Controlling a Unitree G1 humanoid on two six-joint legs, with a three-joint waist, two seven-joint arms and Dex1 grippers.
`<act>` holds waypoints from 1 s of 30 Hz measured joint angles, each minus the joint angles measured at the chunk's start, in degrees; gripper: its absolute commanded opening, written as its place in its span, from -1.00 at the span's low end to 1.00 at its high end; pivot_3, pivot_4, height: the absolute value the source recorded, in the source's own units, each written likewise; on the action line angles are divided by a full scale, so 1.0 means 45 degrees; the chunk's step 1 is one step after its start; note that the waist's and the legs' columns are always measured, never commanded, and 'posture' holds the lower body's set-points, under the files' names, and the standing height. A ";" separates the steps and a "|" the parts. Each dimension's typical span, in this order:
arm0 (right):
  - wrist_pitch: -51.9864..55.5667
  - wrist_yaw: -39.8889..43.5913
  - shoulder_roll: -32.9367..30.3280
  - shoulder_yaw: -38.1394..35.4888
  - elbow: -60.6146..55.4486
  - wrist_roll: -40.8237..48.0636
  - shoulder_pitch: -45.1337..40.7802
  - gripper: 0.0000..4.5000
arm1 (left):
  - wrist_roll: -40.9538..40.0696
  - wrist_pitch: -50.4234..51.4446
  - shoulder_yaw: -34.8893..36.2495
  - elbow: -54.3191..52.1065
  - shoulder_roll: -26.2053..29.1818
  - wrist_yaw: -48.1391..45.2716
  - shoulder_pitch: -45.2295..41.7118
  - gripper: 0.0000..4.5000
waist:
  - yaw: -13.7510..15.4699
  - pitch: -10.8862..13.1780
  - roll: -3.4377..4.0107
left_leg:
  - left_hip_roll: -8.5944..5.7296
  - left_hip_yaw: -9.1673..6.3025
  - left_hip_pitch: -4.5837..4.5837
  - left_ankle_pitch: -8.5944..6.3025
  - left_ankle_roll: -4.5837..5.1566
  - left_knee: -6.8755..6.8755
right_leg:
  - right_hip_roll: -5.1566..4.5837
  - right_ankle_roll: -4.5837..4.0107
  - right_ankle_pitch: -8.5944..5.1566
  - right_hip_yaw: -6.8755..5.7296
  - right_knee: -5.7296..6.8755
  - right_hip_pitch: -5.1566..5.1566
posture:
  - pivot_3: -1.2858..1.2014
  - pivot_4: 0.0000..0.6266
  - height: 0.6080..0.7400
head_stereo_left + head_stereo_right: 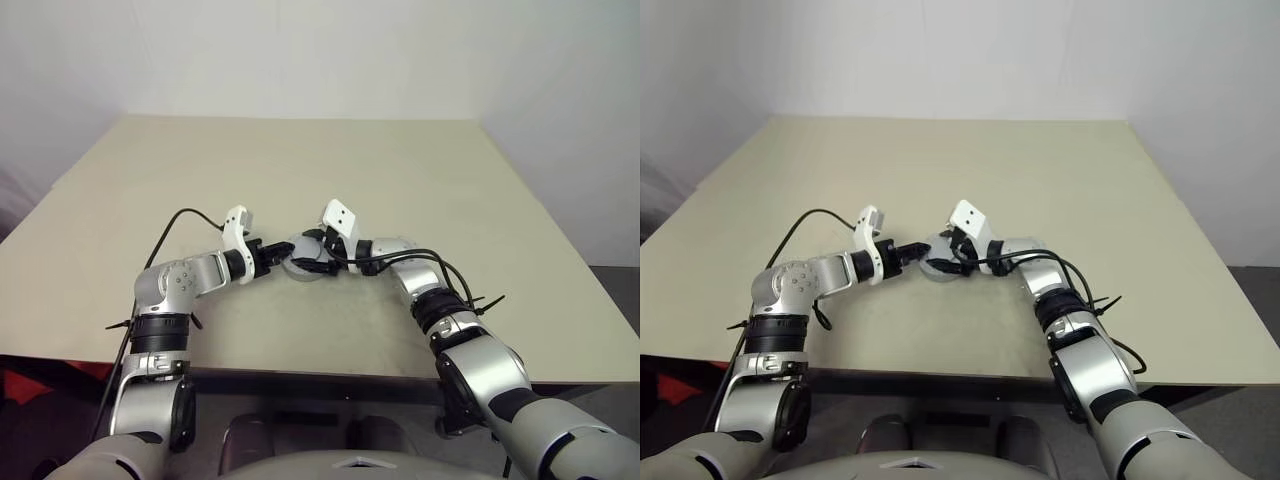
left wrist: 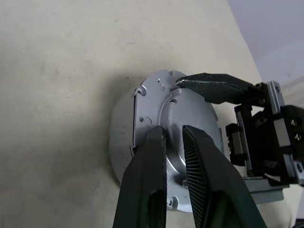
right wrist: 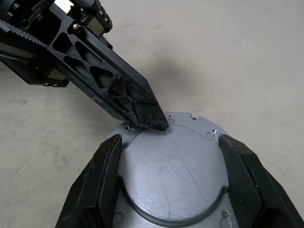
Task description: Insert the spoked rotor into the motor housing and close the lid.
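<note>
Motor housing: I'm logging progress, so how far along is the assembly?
Done, apparently: the motor housing shows a closed silver face, so the lid looks seated; the rotor inside cannot be checked. In hand: the right end effector grips its rim while the shut left end effector presses on top. Left: release.

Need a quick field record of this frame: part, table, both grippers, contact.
part: round silver metal assembly lying on the table, flat plate with small holes facing up
surface: beige table
left gripper: shut, fingertips pressing on the plate near its rim
right gripper: fingers spread around the part, one on each side of the raised centre
rotor: cannot tell, nothing of the inside shows
arms: meet over the part from opposite sides
</note>
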 measured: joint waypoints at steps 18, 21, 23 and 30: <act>0.2406 0.0798 0.0053 -0.0841 -0.1301 0.1055 0.0279 0.98 | -0.0407 0.1026 0.0611 -0.0215 -0.0430 0.0612 -0.0204 -0.72 | 0.0085 -0.0001 0.0002 | -0.0012 0.0002 -0.0049 0.0001 0.0010 -0.0121 | -0.0010 -0.0078 0.0047 -0.0023 -0.0154 0.0030 | 0.03 -1.00 1.00; 0.3176 0.1609 0.0048 -0.0964 -0.2191 0.1783 0.0473 0.98 | -0.0511 0.1136 0.0634 -0.0326 -0.0464 0.0602 -0.0227 -0.72 | 0.0097 -0.0001 0.0002 | -0.0009 0.0002 -0.0114 -0.0007 0.0030 -0.0121 | -0.0013 -0.0060 0.0036 -0.0035 -0.0171 -0.0010 | 0.03 -1.00 1.00; 0.3539 0.1924 0.0049 -0.1112 -0.2741 0.2151 0.0494 0.98 | -0.0602 0.1205 0.0646 -0.0331 -0.0487 0.0594 -0.0248 -0.72 | 0.0116 -0.0001 0.0002 | -0.0010 0.0002 -0.0143 -0.0002 0.0023 -0.0119 | -0.0015 -0.0050 0.0029 -0.0041 -0.0182 -0.0023 | 0.03 -1.00 1.00; 0.4765 0.2310 0.0090 -0.1388 -0.4036 0.3233 0.0553 0.98 | -0.0684 0.1361 0.0638 -0.0418 -0.0529 0.0591 -0.0260 -0.72 | 0.0155 -0.0001 0.0001 | -0.0017 0.0002 -0.0161 -0.0011 0.0036 -0.0118 | -0.0041 -0.0033 0.0018 -0.0062 -0.0190 -0.0022 | 0.03 -1.00 1.00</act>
